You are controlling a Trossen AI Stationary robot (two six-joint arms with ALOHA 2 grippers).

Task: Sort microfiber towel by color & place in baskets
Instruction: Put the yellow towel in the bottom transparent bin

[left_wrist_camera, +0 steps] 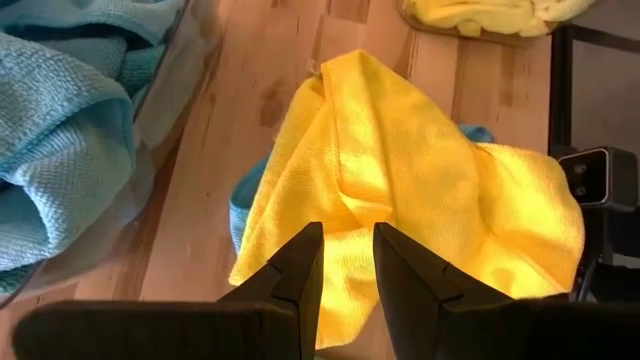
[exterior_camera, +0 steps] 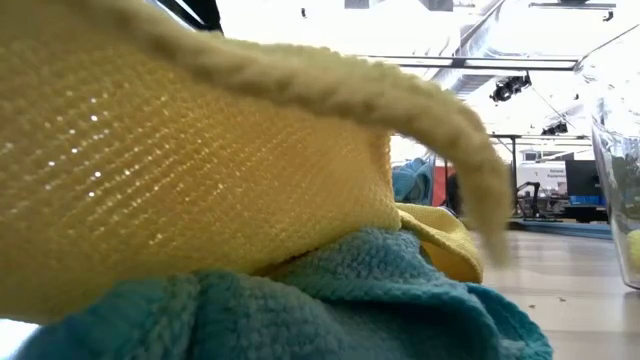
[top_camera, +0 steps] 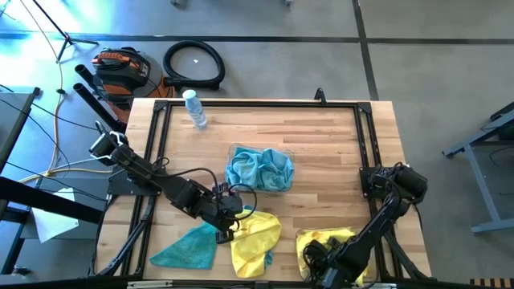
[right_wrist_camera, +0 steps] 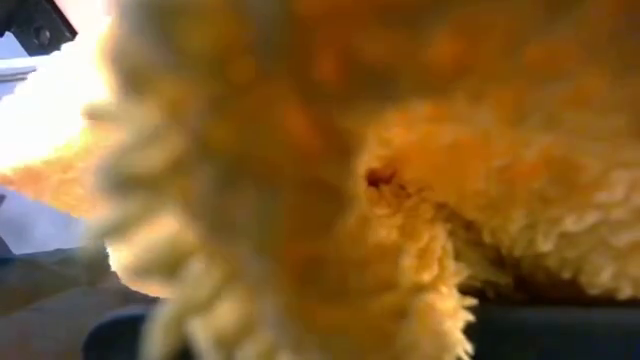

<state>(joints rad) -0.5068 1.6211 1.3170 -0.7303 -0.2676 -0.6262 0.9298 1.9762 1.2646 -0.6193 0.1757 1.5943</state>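
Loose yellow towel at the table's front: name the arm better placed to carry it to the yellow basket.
Left. The left gripper pinches the yellow towel on the table. The right gripper, shut, sits down in the yellow basket among its towels.

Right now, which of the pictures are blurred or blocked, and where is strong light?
Right wrist view: yellow towel pressed against the lens, wholly out of focus. Low view: a yellow cloth over a teal cloth fills the frame; the background windows glare white. Left wrist view: sharp, sunlight patches on the yellow cloth. High view: clear.
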